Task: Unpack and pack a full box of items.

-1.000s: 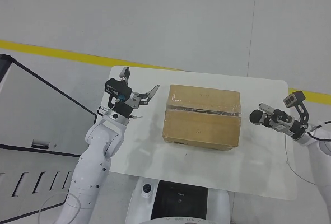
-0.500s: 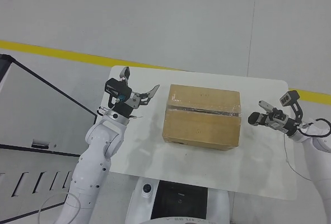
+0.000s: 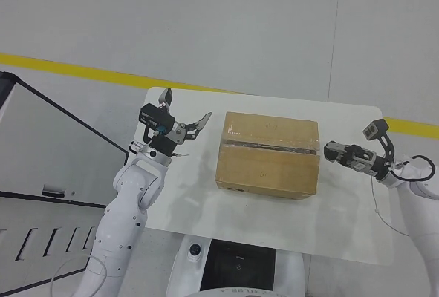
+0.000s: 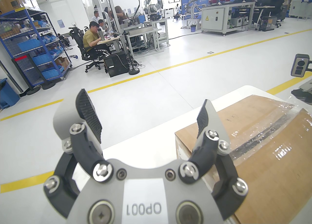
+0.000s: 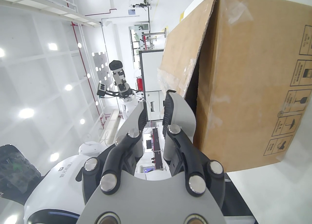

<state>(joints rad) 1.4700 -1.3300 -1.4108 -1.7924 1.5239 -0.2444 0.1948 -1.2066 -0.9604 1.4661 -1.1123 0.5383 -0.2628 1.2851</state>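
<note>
Brown cardboard, clear tape over the top seam: looking at a box [image 3: 267,154] with flaps down, parked dead centre on the white desk [image 3: 353,223]. Over at its 9 o'clock, just off it and not touching, spotted the left tool [image 3: 186,106] with fingers spread wide, gripping nothing. At 3 o'clock, found the right tool [image 3: 329,151] tight up by the box's end wall near the top edge, fingers nearly together with only a sliver between, nothing in them. Can't tell whether touching the cardboard

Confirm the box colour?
Brown cardboard box, clear tape along its top; best in top view.
</note>
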